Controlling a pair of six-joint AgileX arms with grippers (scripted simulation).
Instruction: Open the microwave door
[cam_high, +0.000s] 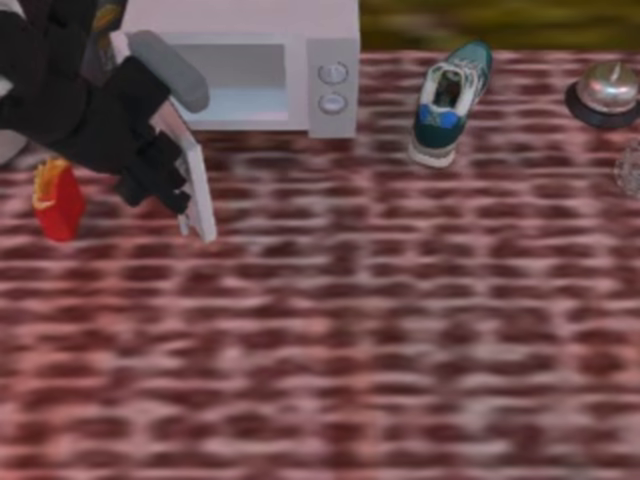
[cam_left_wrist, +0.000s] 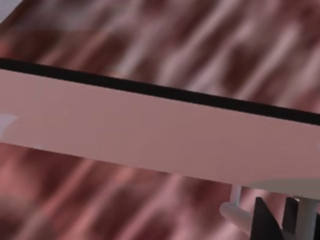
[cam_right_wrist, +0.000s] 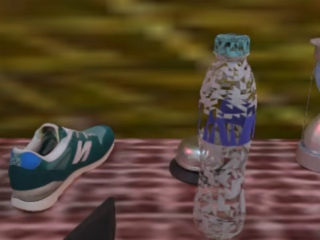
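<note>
Start with the worktop (cam_high: 380, 340), covered in a mottled red-and-pink pattern. The large light-grey boxy microwave (cam_high: 300, 25) stands at its far edge, toward the left, and every other place follows from it. Its pale cavity is exposed, with the two round knobs on the narrow panel at its right.

The flat light-grey microwave door (cam_high: 198, 190) has swung out on the microwave's left side and projects from the front toward the near edge. From above it shows nearly edge-on, its long axis running away from the cavity. I judge the door roughly square to the front, so the opening looks close to done.

Your black left end effector (cam_high: 160, 180) sits on the door's outer, left side near its free end; you cannot tell whether it is clenched on the handle. Any further swing would carry the door leftward, away from the cavity.

Your right end effector is not in the overhead view, well right of the microwave.

Right of the microwave lies a teal-and-white sneaker (cam_high: 450, 100).
</note>
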